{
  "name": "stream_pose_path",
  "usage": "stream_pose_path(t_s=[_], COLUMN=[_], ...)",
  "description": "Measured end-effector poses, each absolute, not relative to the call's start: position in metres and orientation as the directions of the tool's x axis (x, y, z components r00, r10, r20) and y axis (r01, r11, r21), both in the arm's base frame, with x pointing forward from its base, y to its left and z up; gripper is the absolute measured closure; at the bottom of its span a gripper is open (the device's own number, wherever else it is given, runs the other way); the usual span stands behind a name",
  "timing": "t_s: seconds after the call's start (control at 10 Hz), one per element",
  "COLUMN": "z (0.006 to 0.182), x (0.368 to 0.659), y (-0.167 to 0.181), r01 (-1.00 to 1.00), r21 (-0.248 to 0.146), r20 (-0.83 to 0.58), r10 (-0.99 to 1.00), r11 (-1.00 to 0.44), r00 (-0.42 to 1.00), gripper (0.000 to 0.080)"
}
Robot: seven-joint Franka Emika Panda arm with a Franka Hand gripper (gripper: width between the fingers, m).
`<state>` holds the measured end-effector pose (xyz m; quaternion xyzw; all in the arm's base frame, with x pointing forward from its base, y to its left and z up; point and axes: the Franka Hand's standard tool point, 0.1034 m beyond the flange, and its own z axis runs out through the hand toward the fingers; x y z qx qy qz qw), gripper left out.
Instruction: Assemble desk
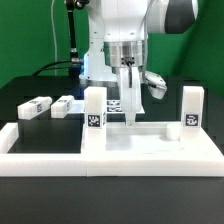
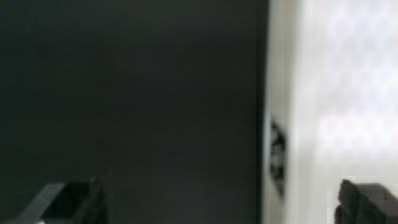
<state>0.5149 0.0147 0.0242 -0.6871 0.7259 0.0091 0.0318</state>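
- Desk top (image 1: 150, 142) lies near, centre. One upright leg (image 1: 94, 108) stands at its left corner in the exterior view, and a second upright leg (image 1: 190, 106) at its right.
- Two loose legs (image 1: 36, 107) lie far left.
- Gripper (image 1: 130, 114) hangs over the top, jaws wide, nothing held.
- Judgement: legs are light, stiff, slick plastic. Pinch a loose one across its flat sides, mid-length.

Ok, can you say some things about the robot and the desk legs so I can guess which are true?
1. Two legs stand upright. True.
2. The other two legs lie at the exterior view's right. False: they lie at its left.
3. The gripper is shut. False: its fingers are wide apart.
4. Both upright legs show a tag. True.
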Motion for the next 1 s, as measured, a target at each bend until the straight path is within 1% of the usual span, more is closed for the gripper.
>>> stream_pose_path(t_s=[0.2, 0.3, 0.4, 0.6, 0.7, 0.8, 0.9, 1.0], z=[0.018, 0.013, 0.008, 0.007, 0.007, 0.007, 0.007, 0.007], x=[0.523, 0.526, 0.53, 0.532, 0.532, 0.532, 0.532, 0.532], y=[0.018, 0.022, 0.023, 0.024, 0.024, 0.024, 0.024, 0.024], r01=[-0.998, -0.998, -0.999, -0.999, -0.999, -0.999, -0.999, -0.999], r21=[-0.03, -0.024, -0.009, -0.008, -0.008, -0.008, -0.008, -0.008], r20=[-0.055, -0.053, -0.057, -0.057, -0.057, -0.057, -0.057, -0.057], r10=[-0.997, -0.997, -0.997, -0.997, -0.997, -0.997, -0.997, -0.997], r11=[0.058, 0.054, 0.051, 0.045, 0.045, 0.044, 0.044, 0.044], r00=[-0.056, -0.053, -0.05, -0.045, -0.044, -0.044, -0.044, -0.043], gripper=[0.015, 0.015, 0.015, 0.015, 0.0245, 0.0245, 0.0429, 0.0575])
